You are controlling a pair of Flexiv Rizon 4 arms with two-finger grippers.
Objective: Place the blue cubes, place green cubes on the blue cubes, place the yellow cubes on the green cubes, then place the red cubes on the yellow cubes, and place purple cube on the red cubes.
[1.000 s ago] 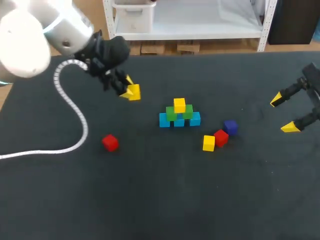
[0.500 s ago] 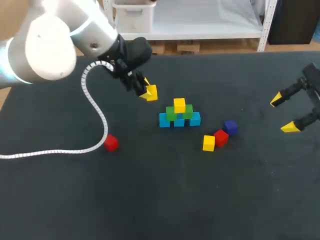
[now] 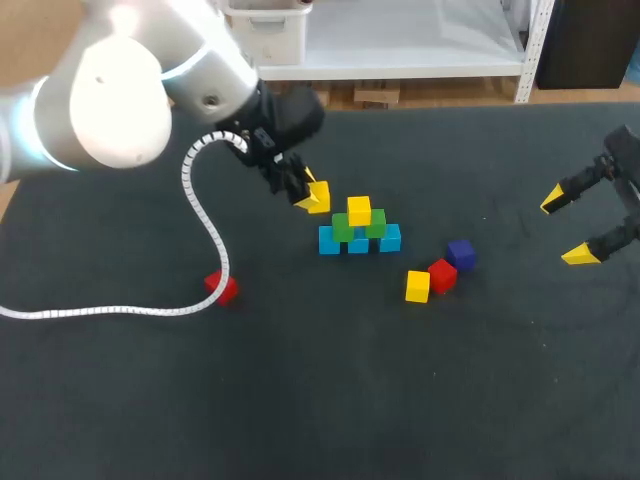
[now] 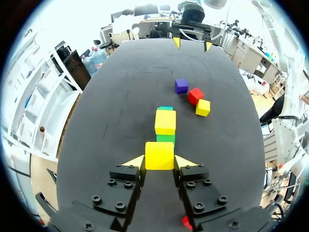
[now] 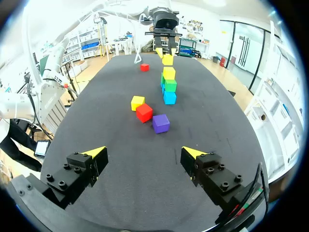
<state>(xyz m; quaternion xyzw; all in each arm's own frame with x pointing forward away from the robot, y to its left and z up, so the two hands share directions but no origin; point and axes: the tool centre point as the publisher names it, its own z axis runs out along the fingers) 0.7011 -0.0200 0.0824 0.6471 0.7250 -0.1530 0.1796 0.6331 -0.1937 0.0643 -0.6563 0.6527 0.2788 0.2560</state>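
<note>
While your left gripper [image 4: 159, 163] clamps a yellow cube [image 4: 159, 153] near the stack [image 3: 358, 235], your right gripper [image 5: 144, 153] hangs wide open, well apart from it.

This place looks like a robotics lab. A wide table [image 3: 330, 390] with a dark, matt cover carries small coloured cubes, for example a purple cube [image 3: 460, 253] and a red cube [image 3: 441, 274]. Two robot arms stand over it. The left arm [image 3: 110, 100] is white and thick, with a coiled white cable [image 3: 205, 222]. The right arm [image 3: 625, 150] comes in from the other side.
</note>
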